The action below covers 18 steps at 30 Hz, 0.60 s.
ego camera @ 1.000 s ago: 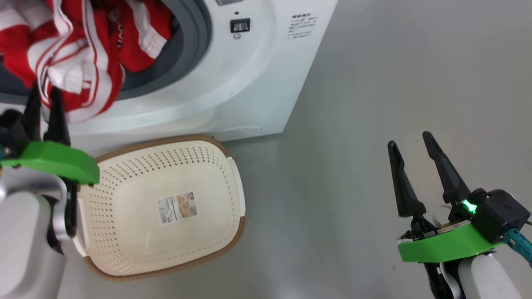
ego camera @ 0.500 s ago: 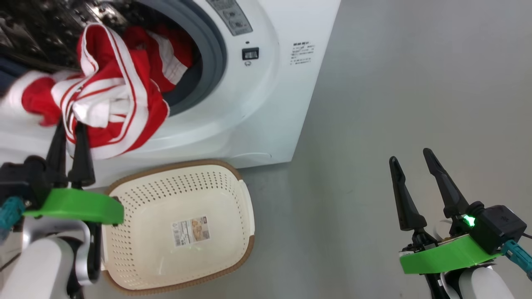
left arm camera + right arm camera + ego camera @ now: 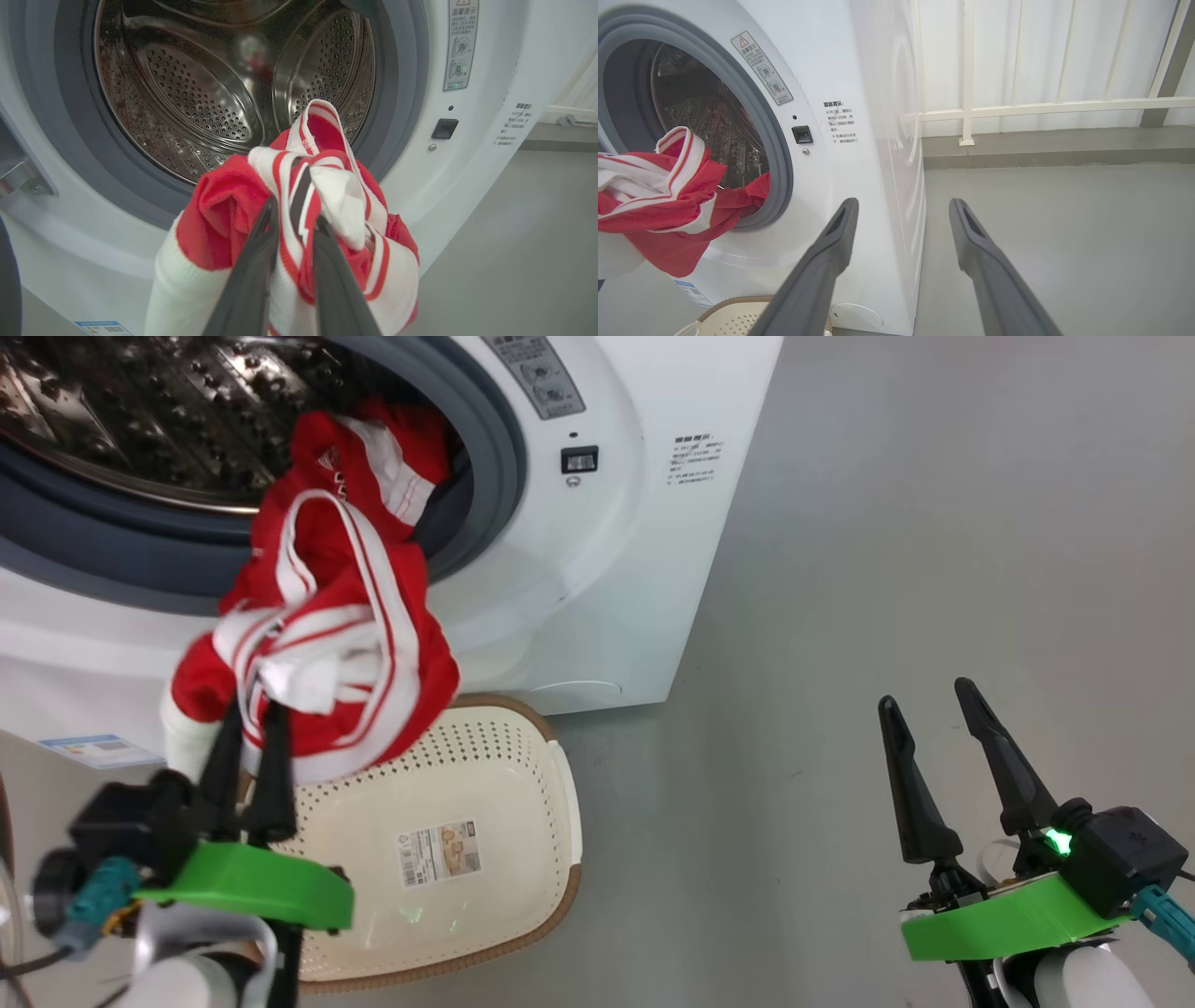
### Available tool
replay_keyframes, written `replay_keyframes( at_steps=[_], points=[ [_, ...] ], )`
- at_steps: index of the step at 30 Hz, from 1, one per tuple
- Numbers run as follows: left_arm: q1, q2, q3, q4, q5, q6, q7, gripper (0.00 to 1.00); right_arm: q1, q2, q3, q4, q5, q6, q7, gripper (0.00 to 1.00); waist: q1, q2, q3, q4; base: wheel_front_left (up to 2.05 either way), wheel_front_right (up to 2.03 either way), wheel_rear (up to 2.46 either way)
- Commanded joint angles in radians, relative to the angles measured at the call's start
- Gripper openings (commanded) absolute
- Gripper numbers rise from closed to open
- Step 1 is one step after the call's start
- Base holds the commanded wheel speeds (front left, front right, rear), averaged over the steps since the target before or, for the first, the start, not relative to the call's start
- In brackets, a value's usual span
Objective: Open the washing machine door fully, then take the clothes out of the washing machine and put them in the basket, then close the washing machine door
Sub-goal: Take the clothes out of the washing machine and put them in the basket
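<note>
Where the left gripper (image 3: 254, 714) pinches, the clothes (image 3: 345, 616) (bunched) overhang the basket (image 3: 563, 793).

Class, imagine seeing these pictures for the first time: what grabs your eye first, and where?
The bright red and white clothes, pinched in the left gripper, trail out of the open washing machine above the cream basket on the floor. At lower right, the right gripper hovers open and empty.
</note>
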Motion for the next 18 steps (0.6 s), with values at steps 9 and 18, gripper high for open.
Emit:
replay_keyframes(
  at_steps=[9,18],
  points=[
    [-0.008,-0.035,-0.028,0.139,-0.031,-0.04,-0.01,0.0,-0.017,-0.008,0.022,-0.03,-0.009,0.005,-0.006,1.0,0.0,-0.0001,0.029,-0.006,0.0,0.0,0.0],
    [-0.074,-0.084,-0.062,0.405,-0.064,-0.106,-0.039,0.0,-0.038,-0.008,0.029,-0.028,-0.005,0.005,-0.006,1.0,0.0,-0.0001,0.074,-0.022,0.0,0.0,0.0]
  ],
)
